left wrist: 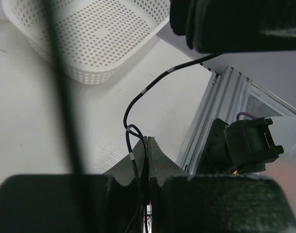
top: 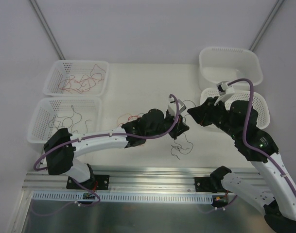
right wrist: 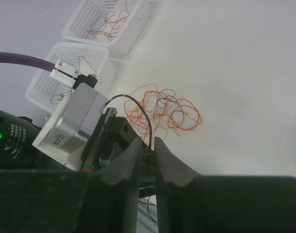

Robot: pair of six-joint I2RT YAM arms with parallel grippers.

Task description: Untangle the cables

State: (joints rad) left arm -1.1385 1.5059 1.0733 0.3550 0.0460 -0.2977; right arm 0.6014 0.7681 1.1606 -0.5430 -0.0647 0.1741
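1. Left wrist view: the left gripper (left wrist: pixel 148 143) is clamped fully closed on a black cable (left wrist: pixel 138 99) with pale bands. The cable passes between its fingertips and climbs toward the top of the view.
2. Right wrist view: the right gripper (right wrist: pixel 148 145) has its fingers a sliver apart, and the same black cable arcs down into the gap. I cannot tell whether they pinch it.
3. Both grippers sit close together over the middle of the tabletop (top: pixel 138 82).
4. A tangle (right wrist: pixel 162 109) of orange, red, black and pale yellow cables lies on the tabletop left of the middle.
5. The tail of the held black cable hangs toward the near edge from the left gripper.
6. 2 baskets sit along the left edge. The far basket (top: pixel 50 82) holds red cables (top: pixel 82 80), and the near basket (top: pixel 36 128) holds black ones.
7. 2 more sit along the right edge: the far-right basket (top: pixel 230 60) and the near-right basket (top: pixel 263 114), which is partly hidden under the right arm.
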